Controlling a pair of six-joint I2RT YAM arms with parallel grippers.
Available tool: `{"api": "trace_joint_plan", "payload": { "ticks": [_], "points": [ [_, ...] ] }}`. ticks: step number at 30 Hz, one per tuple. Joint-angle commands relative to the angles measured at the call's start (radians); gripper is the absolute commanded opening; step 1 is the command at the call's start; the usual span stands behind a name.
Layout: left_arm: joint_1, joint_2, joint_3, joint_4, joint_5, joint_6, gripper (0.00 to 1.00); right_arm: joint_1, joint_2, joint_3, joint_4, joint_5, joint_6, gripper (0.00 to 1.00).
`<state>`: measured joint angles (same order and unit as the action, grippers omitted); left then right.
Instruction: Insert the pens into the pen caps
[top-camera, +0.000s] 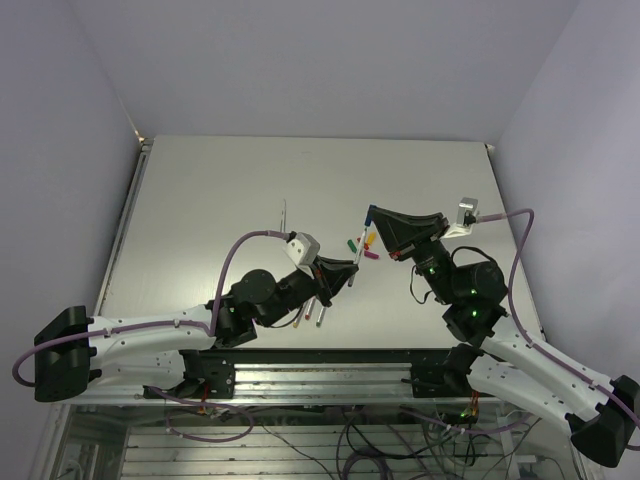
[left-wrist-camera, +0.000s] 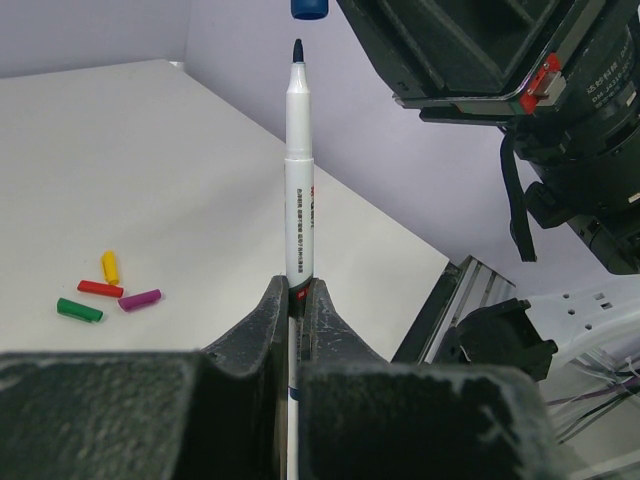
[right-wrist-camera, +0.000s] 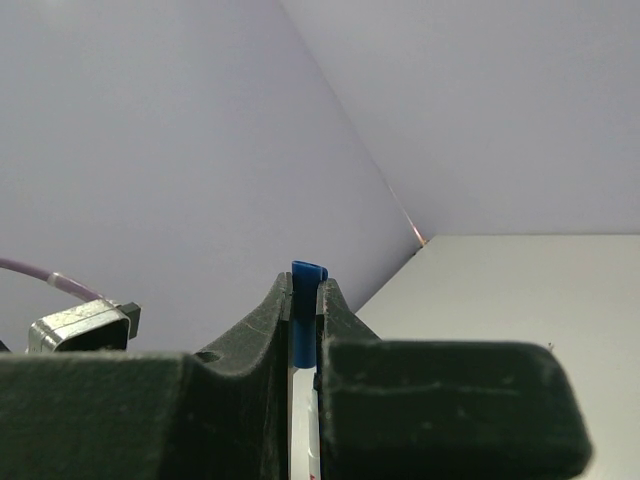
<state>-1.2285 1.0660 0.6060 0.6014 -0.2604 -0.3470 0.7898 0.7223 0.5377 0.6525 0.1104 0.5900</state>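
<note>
A spare pen (top-camera: 284, 214) lies alone left of the middle of the surface (top-camera: 200, 180); other pens (top-camera: 321, 316) lie toward the near edge, partly under the left arm; the left claw (left-wrist-camera: 298, 292) is pinched tight on the lower barrel of a blue-tipped pen (left-wrist-camera: 299, 180), holding it raised over the middle of the surface. Just right of that, four loose caps lie close together on the surface: green cap (left-wrist-camera: 79, 310), red cap (left-wrist-camera: 100, 289), yellow cap (left-wrist-camera: 110, 266), magenta cap (left-wrist-camera: 140, 299). Further right, the right claw (right-wrist-camera: 305, 286) is closed on the blue cap (left-wrist-camera: 310, 8), also raised.

The step in hand looks like mating this pen with its cap. From the left wrist the tip sits just short of the cap, apart, and a shade to the left of it. The next move likely calls for correcting that sideways offset, then pressing straight along the pen's axis; a tilted push could skid the tip off the rim.
</note>
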Motion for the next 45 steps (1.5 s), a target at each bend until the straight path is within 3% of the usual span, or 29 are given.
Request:
{"api": "trace_joint_plan", "payload": {
  "ticks": [1,25,45],
  "points": [
    [-0.003,-0.008,0.025,0.041,-0.009,0.013,0.07,0.008,-0.004,0.008,0.001,-0.012,-0.009,0.00],
    [-0.003,-0.018,0.019,0.052,-0.025,0.018,0.07,0.007,-0.014,-0.008,-0.024,-0.015,-0.026,0.00],
    [-0.003,-0.030,0.024,0.152,-0.071,-0.052,0.07,0.007,-0.010,-0.071,-0.082,-0.128,0.002,0.00]
  ]
}}
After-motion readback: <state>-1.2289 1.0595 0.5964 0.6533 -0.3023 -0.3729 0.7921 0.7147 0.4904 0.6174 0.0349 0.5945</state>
